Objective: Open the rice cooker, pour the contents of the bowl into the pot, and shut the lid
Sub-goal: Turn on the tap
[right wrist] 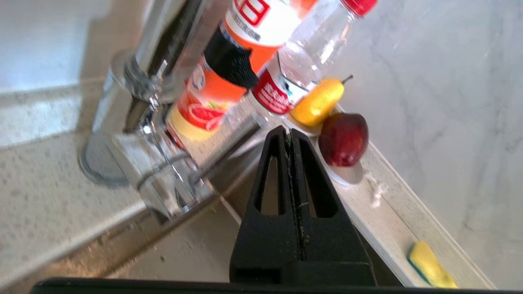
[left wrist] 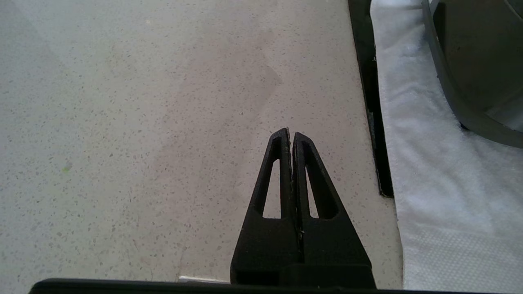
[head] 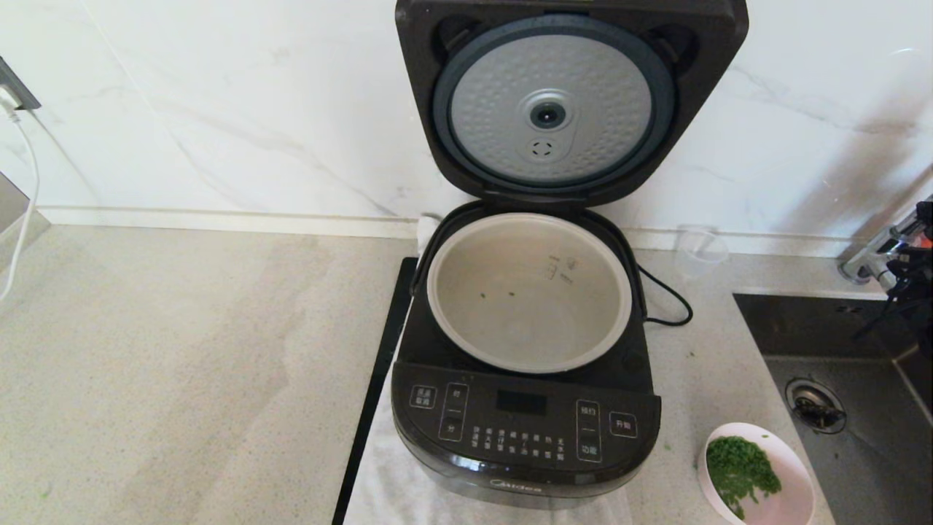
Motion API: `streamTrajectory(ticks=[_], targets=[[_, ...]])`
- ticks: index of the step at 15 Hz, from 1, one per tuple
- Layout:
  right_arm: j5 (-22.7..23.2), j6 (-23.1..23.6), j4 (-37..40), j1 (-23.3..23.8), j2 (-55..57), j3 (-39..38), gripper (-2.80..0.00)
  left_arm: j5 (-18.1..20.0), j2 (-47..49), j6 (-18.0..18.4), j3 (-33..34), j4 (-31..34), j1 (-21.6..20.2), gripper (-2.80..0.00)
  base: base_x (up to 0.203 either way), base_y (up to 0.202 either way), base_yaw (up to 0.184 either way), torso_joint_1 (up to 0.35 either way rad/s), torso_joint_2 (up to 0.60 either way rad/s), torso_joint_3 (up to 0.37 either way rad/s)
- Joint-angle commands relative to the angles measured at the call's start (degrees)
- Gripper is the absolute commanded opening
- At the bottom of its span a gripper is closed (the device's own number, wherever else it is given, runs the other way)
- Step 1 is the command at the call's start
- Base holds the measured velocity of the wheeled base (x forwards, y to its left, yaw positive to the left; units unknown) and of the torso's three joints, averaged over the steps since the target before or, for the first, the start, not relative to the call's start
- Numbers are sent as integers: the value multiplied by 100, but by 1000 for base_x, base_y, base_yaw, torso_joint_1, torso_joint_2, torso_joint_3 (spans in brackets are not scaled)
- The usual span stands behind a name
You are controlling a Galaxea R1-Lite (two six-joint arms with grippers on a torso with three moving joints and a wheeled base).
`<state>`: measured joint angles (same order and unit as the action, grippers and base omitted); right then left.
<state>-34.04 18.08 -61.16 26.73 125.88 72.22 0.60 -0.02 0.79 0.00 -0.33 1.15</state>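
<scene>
The black rice cooker (head: 525,430) stands mid-counter with its lid (head: 568,102) swung upright, silver dimpled underside facing me. Its beige pot (head: 466,306) is uncovered and holds only a few dark specks. The pale pink bowl (head: 798,474) sits at the front right near the sink, a heap of chopped green contents (head: 740,467) inside. My left gripper (left wrist: 290,134) hovers shut and empty over bare counter left of the cooker (left wrist: 478,61). My right gripper (right wrist: 288,130) is shut and empty, up by the tap beyond the sink; part of that arm (head: 911,262) shows at the right edge.
A white cloth (left wrist: 429,163) and a black strip (head: 379,379) lie under the cooker. A clear cup (head: 700,251) and power cord (head: 667,299) sit to its right. Sink (head: 875,437), tap (head: 875,255), bottles (right wrist: 229,69), an apple (right wrist: 343,139) and a sponge (right wrist: 429,261) crowd the right.
</scene>
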Motion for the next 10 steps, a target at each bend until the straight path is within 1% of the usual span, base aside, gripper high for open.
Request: streamTrajectory(ticks=[1, 8, 10], targets=[[-15, 11, -28, -28, 155, 196, -280, 2, -6, 0, 9, -2, 0, -280, 0, 0, 0, 0, 0, 0], [-8, 55, -2, -22, 575, 985, -280, 2, -6, 0, 9, -2, 0, -280, 0, 0, 0, 0, 0, 0], [54, 71, 26, -28, 679, 1255, -280, 2, -6, 0, 9, -2, 0, -280, 0, 0, 0, 0, 0, 0]])
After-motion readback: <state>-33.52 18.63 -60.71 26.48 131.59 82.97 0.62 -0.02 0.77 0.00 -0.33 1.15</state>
